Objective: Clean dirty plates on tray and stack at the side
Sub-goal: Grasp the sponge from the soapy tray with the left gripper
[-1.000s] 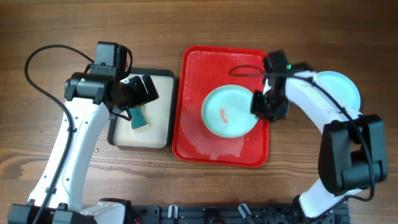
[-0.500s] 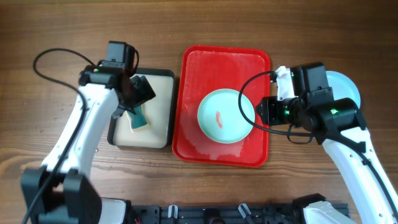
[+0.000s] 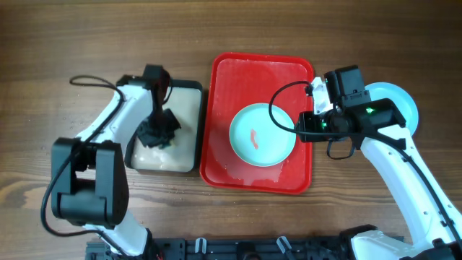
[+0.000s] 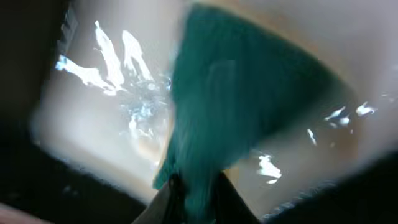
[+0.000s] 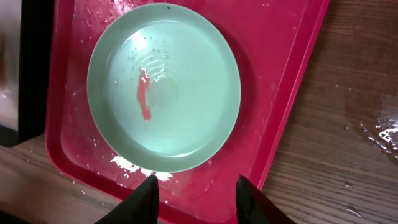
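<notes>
A pale blue plate [image 3: 262, 135] with a red smear [image 5: 144, 102] at its centre lies on the wet red tray [image 3: 260, 76]. My right gripper [image 3: 303, 124] hovers just off the plate's right edge, over the tray's right rim. In the right wrist view that gripper [image 5: 197, 186] is open, with the plate [image 5: 165, 87] ahead of it and only bare tray [image 5: 273, 93] between its fingers. My left gripper [image 3: 159, 130] is down in the cream tray, and up close it [image 4: 198, 190] is shut on a teal sponge [image 4: 236, 112].
The black-rimmed cream tray [image 3: 189, 108] sits left of the red tray, its floor wet and shiny [image 4: 112, 118]. A second pale blue plate [image 3: 403, 101] lies on the wood at the far right, partly under my right arm. Water drops mark the wood [image 5: 373, 124] beside the tray.
My right gripper has opened and risen straight up by the plate's edge. My left gripper has dropped into the cream tray and closed on the teal sponge.
</notes>
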Robot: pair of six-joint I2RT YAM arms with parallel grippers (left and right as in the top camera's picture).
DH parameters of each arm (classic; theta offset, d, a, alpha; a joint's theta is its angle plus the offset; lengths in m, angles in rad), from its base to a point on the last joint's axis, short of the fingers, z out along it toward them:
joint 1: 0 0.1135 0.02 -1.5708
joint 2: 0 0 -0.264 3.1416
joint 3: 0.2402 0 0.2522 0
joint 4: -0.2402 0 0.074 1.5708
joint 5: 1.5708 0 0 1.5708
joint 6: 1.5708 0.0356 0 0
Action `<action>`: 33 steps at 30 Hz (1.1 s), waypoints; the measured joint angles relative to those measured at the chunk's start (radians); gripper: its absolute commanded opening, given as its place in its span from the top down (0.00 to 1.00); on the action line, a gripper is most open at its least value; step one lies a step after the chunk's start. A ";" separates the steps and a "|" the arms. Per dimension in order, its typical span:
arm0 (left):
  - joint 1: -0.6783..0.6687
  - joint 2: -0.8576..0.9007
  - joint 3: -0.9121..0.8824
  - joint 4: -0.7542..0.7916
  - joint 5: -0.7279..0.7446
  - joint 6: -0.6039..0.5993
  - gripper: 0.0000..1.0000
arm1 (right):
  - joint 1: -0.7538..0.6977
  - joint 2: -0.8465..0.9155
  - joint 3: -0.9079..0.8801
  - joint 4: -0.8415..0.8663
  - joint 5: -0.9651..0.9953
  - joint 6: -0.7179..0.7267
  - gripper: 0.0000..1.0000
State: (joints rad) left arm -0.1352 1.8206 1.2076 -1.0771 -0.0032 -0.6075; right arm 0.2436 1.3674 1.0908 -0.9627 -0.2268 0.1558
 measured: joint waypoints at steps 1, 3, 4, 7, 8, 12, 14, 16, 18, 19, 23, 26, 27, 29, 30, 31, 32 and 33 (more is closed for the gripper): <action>0.001 -0.017 0.029 -0.001 -0.015 0.004 0.75 | 0.000 0.000 0.000 0.000 0.000 0.000 0.59; 0.002 -0.045 0.045 0.009 -0.063 0.012 0.65 | 0.000 0.000 0.000 0.000 0.000 0.000 0.59; 0.005 -0.052 0.041 0.045 -0.121 0.017 0.63 | 0.000 0.000 0.000 0.000 0.000 0.000 0.59; 0.006 -0.052 -0.028 0.202 -0.154 0.019 0.76 | 0.000 0.000 0.000 0.002 0.000 0.000 0.59; 0.006 -0.053 -0.078 0.292 -0.148 0.023 0.76 | 0.000 0.000 0.000 0.000 0.000 0.000 0.59; 0.009 -0.055 -0.201 0.491 -0.021 0.120 0.96 | 0.000 0.000 0.000 0.002 0.000 0.005 0.59; 0.009 -0.055 -0.203 0.491 -0.002 0.147 0.96 | 0.000 0.000 0.000 0.002 0.000 0.012 0.60; 0.010 -0.055 -0.196 0.457 0.003 0.159 0.93 | 0.000 0.000 0.000 0.000 0.000 0.018 0.59; 0.012 -0.056 -0.146 0.314 0.014 0.166 0.51 | 0.000 0.000 0.000 -0.002 0.000 0.023 0.52; 0.013 -0.053 -0.109 0.248 0.017 0.174 0.44 | 0.000 0.000 0.000 -0.003 0.002 0.023 0.50; 0.013 -0.067 0.031 0.100 0.028 0.181 0.50 | 0.000 0.002 0.000 -0.005 0.055 0.098 0.45; 0.013 -0.068 -0.010 0.098 0.029 0.183 0.62 | 0.000 0.002 0.000 -0.005 0.106 0.154 0.43; 0.011 -0.068 -0.053 0.126 0.029 0.183 0.68 | 0.000 0.002 0.000 -0.005 0.111 0.158 0.43; -0.001 -0.068 -0.153 0.197 0.038 0.183 0.96 | 0.000 0.002 0.000 -0.004 0.124 0.162 0.43; -0.010 -0.070 -0.193 0.243 0.052 0.187 0.96 | 0.000 0.002 0.000 0.004 0.128 0.162 0.43; -0.020 -0.074 -0.224 0.283 0.062 0.185 0.96 | 0.000 0.002 0.000 0.007 0.131 0.162 0.43; -0.027 -0.079 -0.234 0.298 0.062 0.184 0.96 | 0.000 0.012 0.000 0.018 0.132 0.162 0.43; -0.027 -0.081 -0.236 0.300 0.062 0.184 0.96 | 0.000 0.026 0.000 0.020 0.132 0.162 0.43</action>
State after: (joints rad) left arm -0.1619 1.7393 0.9718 -0.7773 0.0586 -0.4236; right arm 0.2436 1.3930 1.0908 -0.9424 -0.0948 0.3180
